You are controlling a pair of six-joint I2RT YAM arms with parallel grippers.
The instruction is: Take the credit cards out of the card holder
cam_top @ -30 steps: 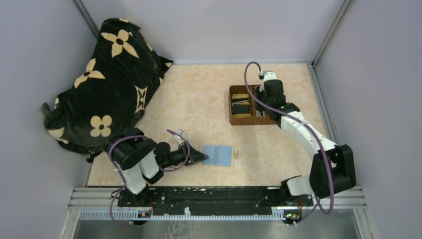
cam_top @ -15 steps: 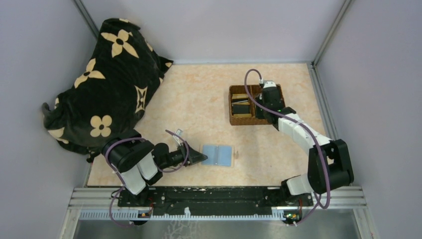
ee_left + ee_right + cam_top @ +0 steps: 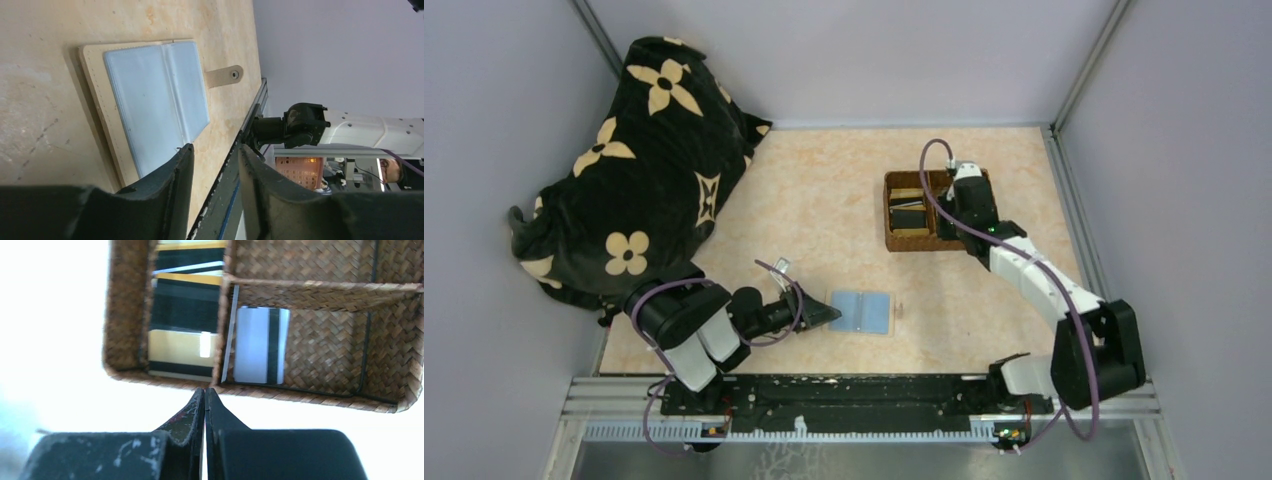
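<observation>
The card holder (image 3: 862, 312) lies open on the table, pale blue-grey inner faces up, and shows no cards. In the left wrist view the card holder (image 3: 155, 105) has its snap tab (image 3: 225, 76) pointing right. My left gripper (image 3: 829, 316) is open and empty at its left edge, low over the table; in its own view the left gripper (image 3: 215, 148) has one finger over the holder's near corner. Gold credit cards (image 3: 182, 340) and a grey-white card (image 3: 260, 345) lie in the brown woven tray (image 3: 310, 395). My right gripper (image 3: 205, 389) is shut and empty above the tray's near rim (image 3: 914, 248).
A black cloth bag with beige flower prints (image 3: 644, 150) fills the back left corner. Grey walls close in the table at the back and both sides. A metal rail (image 3: 864, 395) runs along the near edge.
My right wrist has drawn back a little toward the near side over the tray, and its elbow has shifted. The left arm and the card holder have stayed almost still.
</observation>
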